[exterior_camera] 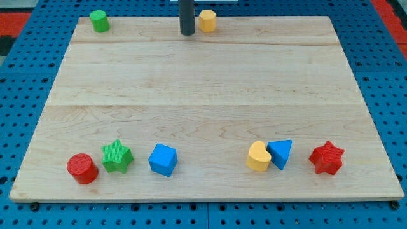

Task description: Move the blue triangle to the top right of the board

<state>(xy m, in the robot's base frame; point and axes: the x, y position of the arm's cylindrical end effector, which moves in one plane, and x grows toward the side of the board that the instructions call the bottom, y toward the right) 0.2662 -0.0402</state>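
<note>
The blue triangle (pixel 281 152) lies near the board's bottom edge, right of centre, touching a yellow heart (pixel 258 156) on its left. A red star (pixel 327 158) sits a little to its right. My tip (pixel 187 32) is at the view's top, centre, on the board's far edge, just left of a yellow hexagon (pixel 207 20). The tip is far from the blue triangle.
A green cylinder (pixel 98 20) stands at the top left corner. Along the bottom left are a red cylinder (pixel 82 168), a green star (pixel 116 156) and a blue cube (pixel 163 159). The wooden board (pixel 203 95) lies on a blue pegboard table.
</note>
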